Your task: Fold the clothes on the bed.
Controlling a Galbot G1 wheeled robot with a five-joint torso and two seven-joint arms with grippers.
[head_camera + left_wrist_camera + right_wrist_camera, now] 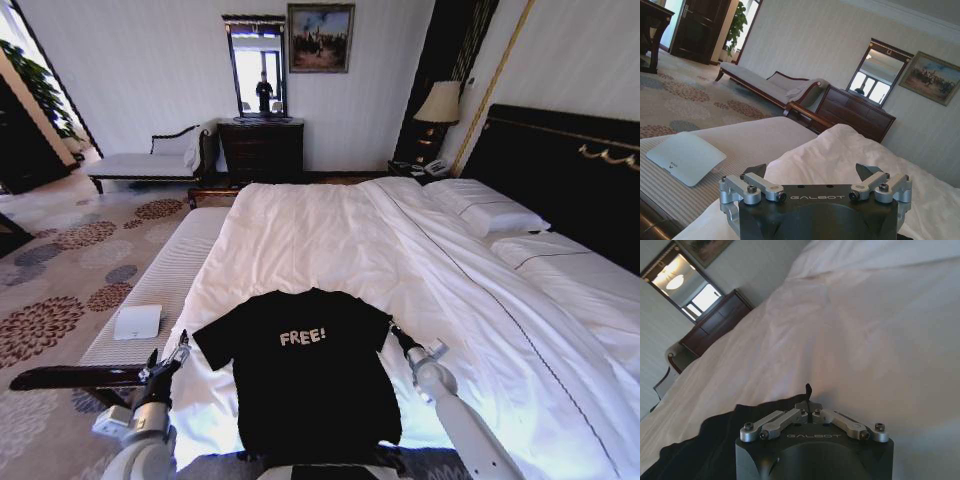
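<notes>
Closest to us lies the black T-shirt, spread flat with its "FREE!" side up near the foot of the big white bed, so we can fold it. Our left gripper waits just beside the left sleeve, its fingers wide apart and holding nothing. Our right gripper is at the right sleeve, fingers pinched together on a bit of the black cloth. We think that pinch lets us lift the sleeve over. A white pad sits on the striped bench.
</notes>
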